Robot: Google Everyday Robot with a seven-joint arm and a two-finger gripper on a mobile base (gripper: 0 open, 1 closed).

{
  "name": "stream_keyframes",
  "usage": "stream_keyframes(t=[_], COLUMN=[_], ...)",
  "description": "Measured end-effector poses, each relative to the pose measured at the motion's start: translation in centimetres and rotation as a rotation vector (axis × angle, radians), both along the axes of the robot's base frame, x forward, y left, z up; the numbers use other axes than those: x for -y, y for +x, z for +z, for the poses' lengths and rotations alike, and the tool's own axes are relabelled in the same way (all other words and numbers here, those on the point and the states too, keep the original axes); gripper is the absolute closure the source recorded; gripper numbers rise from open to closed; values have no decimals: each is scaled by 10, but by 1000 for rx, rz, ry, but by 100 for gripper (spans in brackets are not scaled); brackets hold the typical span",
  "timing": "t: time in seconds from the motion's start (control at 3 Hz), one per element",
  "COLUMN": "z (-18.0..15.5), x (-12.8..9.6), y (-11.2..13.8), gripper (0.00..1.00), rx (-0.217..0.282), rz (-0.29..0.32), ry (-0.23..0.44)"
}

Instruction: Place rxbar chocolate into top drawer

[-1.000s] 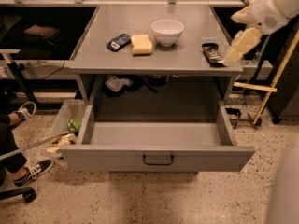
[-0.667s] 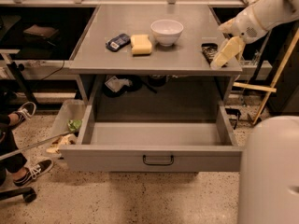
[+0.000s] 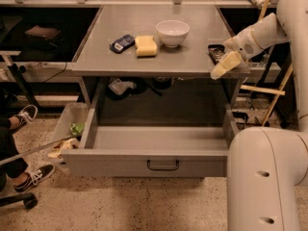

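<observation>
The rxbar chocolate (image 3: pixel 215 52) is a flat black wrapper lying near the right edge of the grey tabletop. My gripper (image 3: pixel 225 65) hangs at that edge, just in front of and to the right of the bar, partly covering it. The top drawer (image 3: pixel 144 162) is pulled out below the tabletop, with its black handle (image 3: pixel 162 165) at the centre of the front. The inside of the drawer looks bare except for a few items at the back left.
A white bowl (image 3: pixel 173 32), a yellow sponge (image 3: pixel 146 45) and a dark blue packet (image 3: pixel 121 43) sit mid-table. My white arm (image 3: pixel 262 177) fills the lower right. A person's shoes (image 3: pixel 29 174) and a bin (image 3: pixel 70 129) are at the left. Wooden sticks (image 3: pixel 274 93) lean at the right.
My gripper has moved left and down, from beyond the table's right edge to just by the black bar. My arm's body has come into view at the lower right.
</observation>
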State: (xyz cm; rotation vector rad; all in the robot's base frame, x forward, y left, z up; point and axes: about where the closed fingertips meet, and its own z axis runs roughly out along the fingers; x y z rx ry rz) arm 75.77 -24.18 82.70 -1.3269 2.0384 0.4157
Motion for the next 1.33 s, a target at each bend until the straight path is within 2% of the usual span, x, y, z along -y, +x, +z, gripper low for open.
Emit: stream_keyframes(t=[0.33, 0.67, 1.33], z=[0, 0, 0], x=[0, 0, 0], y=[0, 0, 0], gripper=[0, 19, 65], rx=[0, 0, 0], rz=[0, 0, 0], ry=[0, 0, 0])
